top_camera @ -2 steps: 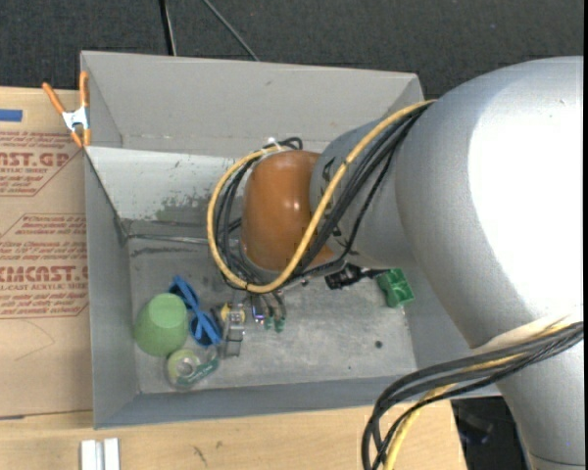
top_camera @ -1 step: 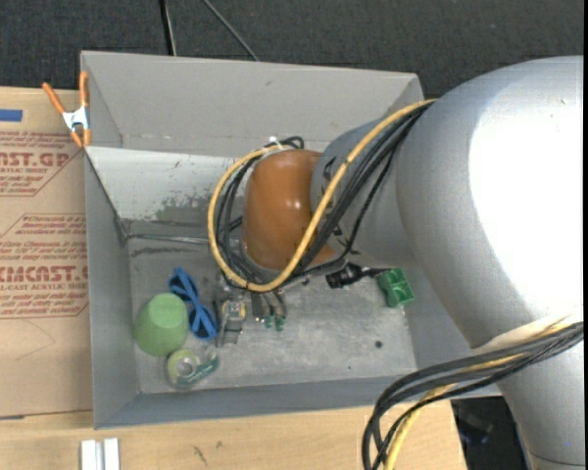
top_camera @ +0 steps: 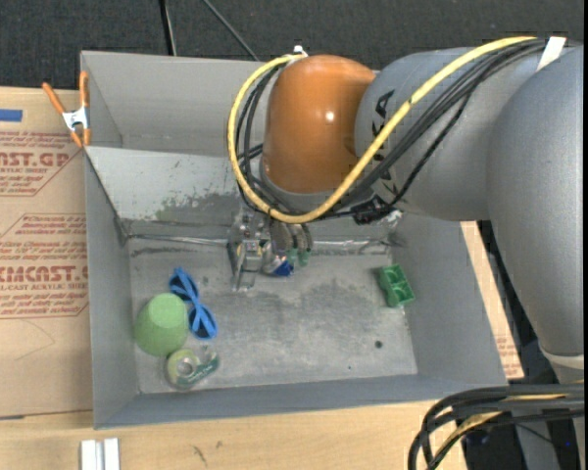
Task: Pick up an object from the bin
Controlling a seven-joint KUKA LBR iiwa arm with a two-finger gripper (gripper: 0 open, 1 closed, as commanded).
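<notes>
My gripper [top_camera: 245, 270] hangs low over the back middle of the bin floor, its metal fingers pointing down under the orange cover. A small blue and green thing [top_camera: 286, 263] lies right beside the fingers, on their right, partly hidden by them. I cannot tell whether it sits between the fingers or just next to them. A blue plastic piece with two crossed strips [top_camera: 194, 302] lies a little to the left and nearer the front.
A light green cup [top_camera: 161, 323] sits at the front left, with a pale green tape dispenser [top_camera: 189, 366] just in front of it. A green block [top_camera: 395, 286] lies at the right. The arm covers the bin's back right.
</notes>
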